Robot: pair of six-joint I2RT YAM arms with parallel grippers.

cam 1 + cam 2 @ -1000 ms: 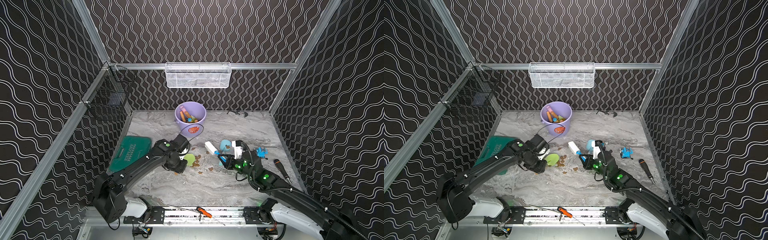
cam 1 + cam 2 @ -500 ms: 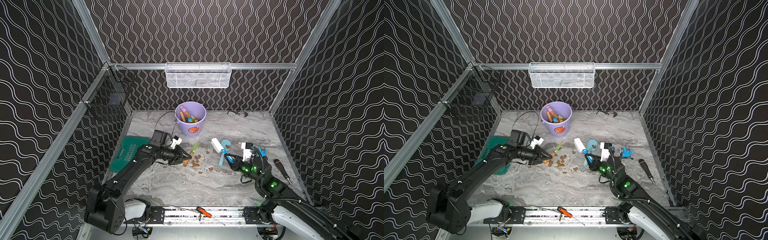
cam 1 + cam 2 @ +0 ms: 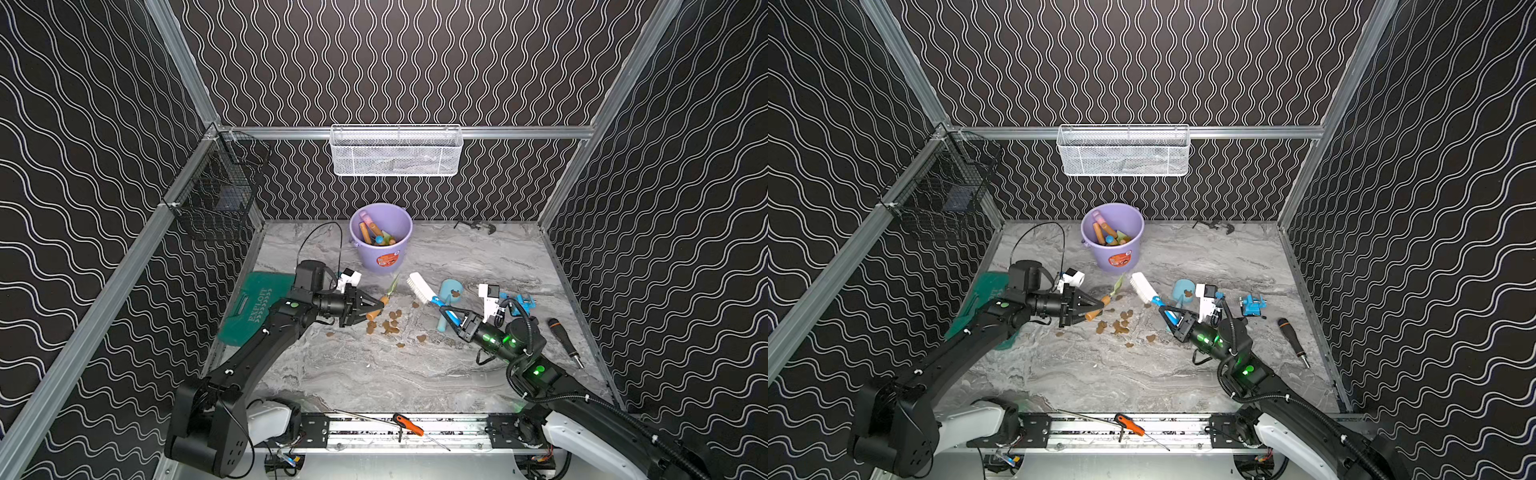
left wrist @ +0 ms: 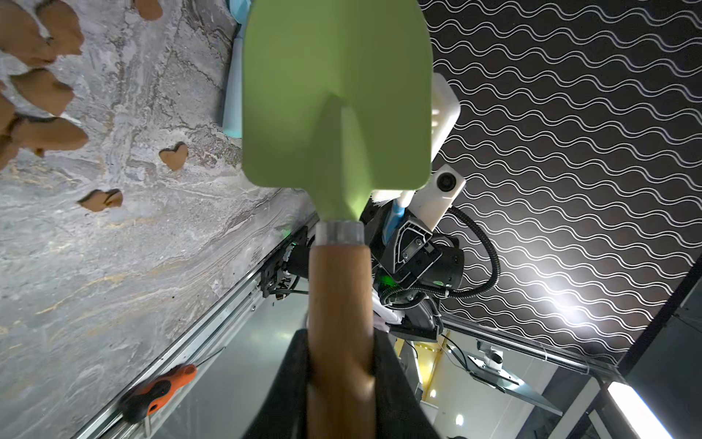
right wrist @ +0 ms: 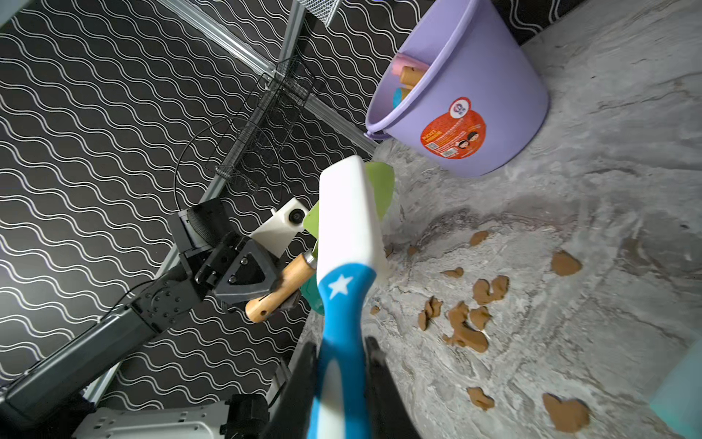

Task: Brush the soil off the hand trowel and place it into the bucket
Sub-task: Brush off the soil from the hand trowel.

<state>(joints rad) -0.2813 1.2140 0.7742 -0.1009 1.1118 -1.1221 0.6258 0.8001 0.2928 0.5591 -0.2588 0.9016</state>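
Trowel (image 4: 336,114) tip cut off; brush (image 4: 444,110) head half hidden behind blade.

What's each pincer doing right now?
Left pincer: closed on the green-bladed wooden-handled hand trowel.
Right pincer: closed on the blue-handled white scrub brush.

Left pincer (image 3: 371,310), right pincer (image 3: 451,319) clamped; arms angled inward.

The bucket (image 3: 369,248) is lavender with an orange sticker (image 3: 385,260). Near it, the trowel (image 4: 336,95) has a green blade and pale brown handle; the brush (image 5: 343,243) is white and blue with one white star. The soil (image 3: 390,328) is brown, the table (image 3: 374,374) grey marbled.
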